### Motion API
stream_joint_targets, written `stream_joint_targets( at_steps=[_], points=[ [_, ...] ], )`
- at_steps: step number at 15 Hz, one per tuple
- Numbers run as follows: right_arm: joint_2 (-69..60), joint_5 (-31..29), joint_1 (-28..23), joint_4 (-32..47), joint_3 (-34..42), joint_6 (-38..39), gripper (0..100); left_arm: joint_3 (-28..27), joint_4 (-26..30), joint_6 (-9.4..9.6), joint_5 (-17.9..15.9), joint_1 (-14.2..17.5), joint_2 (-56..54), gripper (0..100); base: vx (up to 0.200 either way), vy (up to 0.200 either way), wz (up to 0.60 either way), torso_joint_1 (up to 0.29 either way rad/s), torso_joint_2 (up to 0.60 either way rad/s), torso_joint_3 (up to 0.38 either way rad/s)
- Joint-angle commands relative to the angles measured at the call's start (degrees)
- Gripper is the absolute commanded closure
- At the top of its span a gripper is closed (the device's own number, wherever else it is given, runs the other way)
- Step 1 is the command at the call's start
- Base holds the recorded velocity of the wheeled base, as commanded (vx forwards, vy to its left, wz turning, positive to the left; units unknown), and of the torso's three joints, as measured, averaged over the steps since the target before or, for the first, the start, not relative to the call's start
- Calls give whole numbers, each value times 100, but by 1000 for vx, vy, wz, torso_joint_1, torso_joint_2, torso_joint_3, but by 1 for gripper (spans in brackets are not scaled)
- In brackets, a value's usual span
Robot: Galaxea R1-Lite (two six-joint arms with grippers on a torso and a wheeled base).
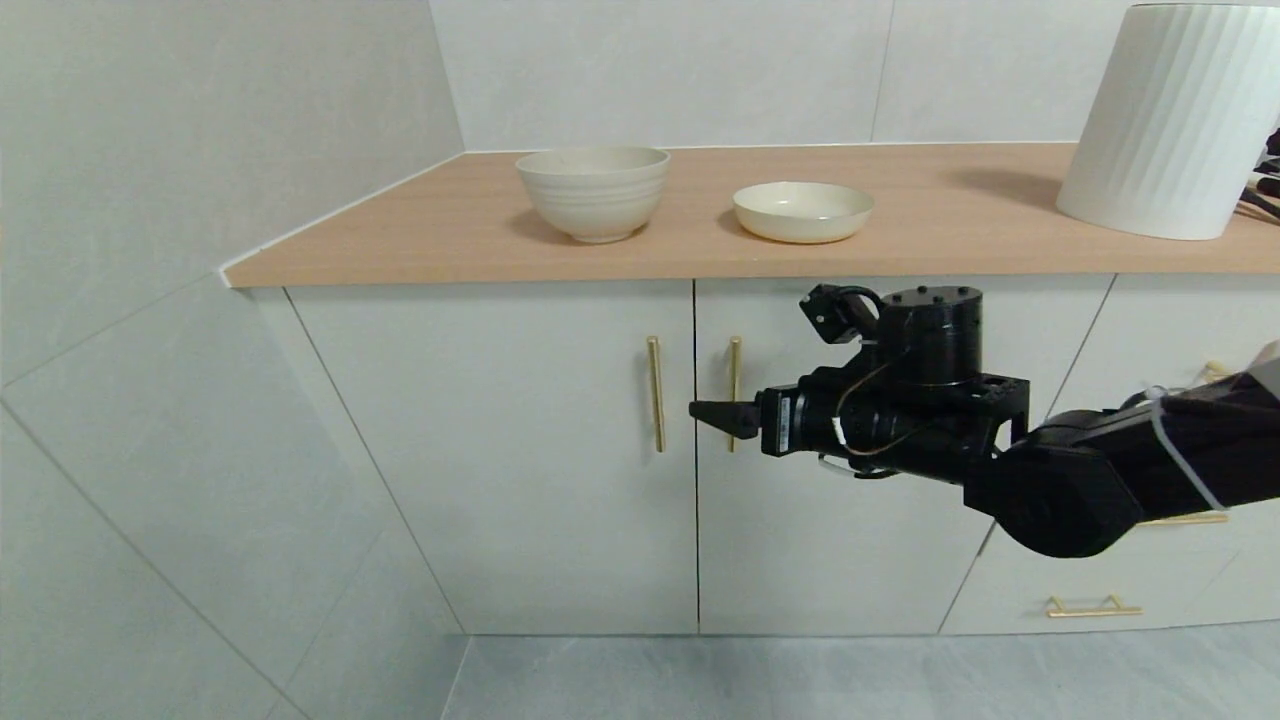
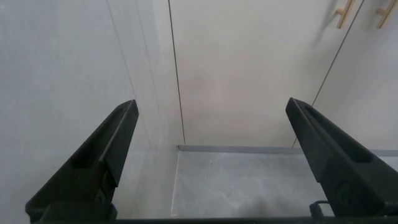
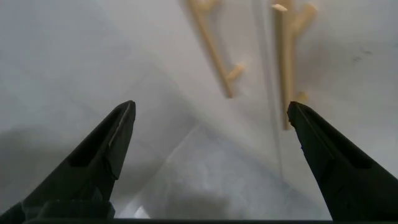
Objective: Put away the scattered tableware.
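Upright bowl and shallow dish side by side on countertop

Wooden countertop: deep bowl, shallow dish, ribbed white container (right end).

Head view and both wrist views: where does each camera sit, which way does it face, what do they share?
Head view: on the head, facing forward and down at the counter, bowl and dish; right arm shows, right gripper near gold handles.
Left wrist view: on the left wrist, facing cabinet and floor; left gripper open.
Right wrist view: on the right wrist, facing the handles; right gripper open.
Shared: head and right wrist, the handles.
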Motion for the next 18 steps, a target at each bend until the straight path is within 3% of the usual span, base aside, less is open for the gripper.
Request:
stream_joint_targets(
  at_steps=[1, 4, 18],
  points=[
    [460, -162, 5, -154, -191, 21, 0, 0, -2, -2, 1, 2, 0, 0, 0, 0, 0, 0, 0, 0],
    [565, -188, 5, -620, -200, 205, 0, 0, -2, -2, 1, 2, 0, 0, 0, 0, 0, 0, 0, 0],
    [987, -250, 110, -980, -464, 627, 0, 0, -2, -2, 1, 2, 0, 0, 0, 0, 0, 0, 0, 0]
  ],
)
